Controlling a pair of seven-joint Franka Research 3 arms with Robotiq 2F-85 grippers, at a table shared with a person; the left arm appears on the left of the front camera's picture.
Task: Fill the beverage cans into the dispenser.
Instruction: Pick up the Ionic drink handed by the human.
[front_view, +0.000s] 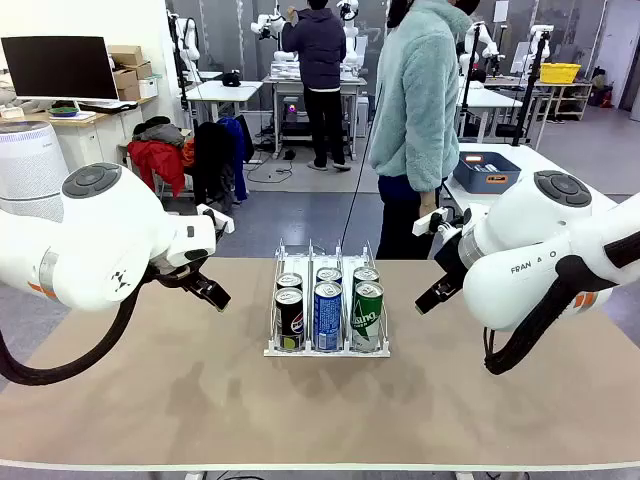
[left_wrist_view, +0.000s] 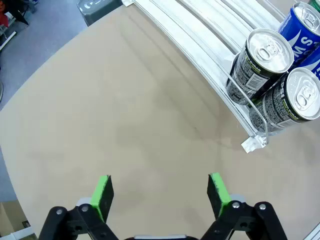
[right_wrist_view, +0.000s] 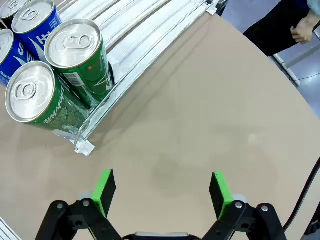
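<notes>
**Operator:** What stands on the worktop (front_view: 150, 400)?

**Inspector:** Your worktop carries one dispenser (front_view: 326, 351). It sits at the middle, toward the far edge, and has three lanes. One person (front_view: 415, 110) stands just beyond that far edge. Your two arms flank the rack, the left arm (front_view: 100, 240) on its left and the right arm (front_view: 545, 255) on its right. Both are apart from it.

**Operator:** And the count of cans?

**Inspector:** Six cans, all upright inside the dispenser, two to a lane, gathered at the near end. The left lane holds two black cans (front_view: 289, 318). The middle lane holds two blue-and-white cans (front_view: 327, 316). The right lane holds two green cans (front_view: 367, 316). Each pair stands one behind the other, close against each other. Beyond them every lane runs on as white track.

**Operator:** The tools?

**Inspector:** Two, both released. Your left tool (front_view: 212, 291) hangs over bare worktop near the black cans' side of the rack. Its green pads (left_wrist_view: 102, 192) are spread wide with nothing between them. Your right tool (front_view: 437, 296) hangs likewise near the green cans' side, jaws wide apart, grasping nothing. Neither tool touches a can or the rack.
</notes>
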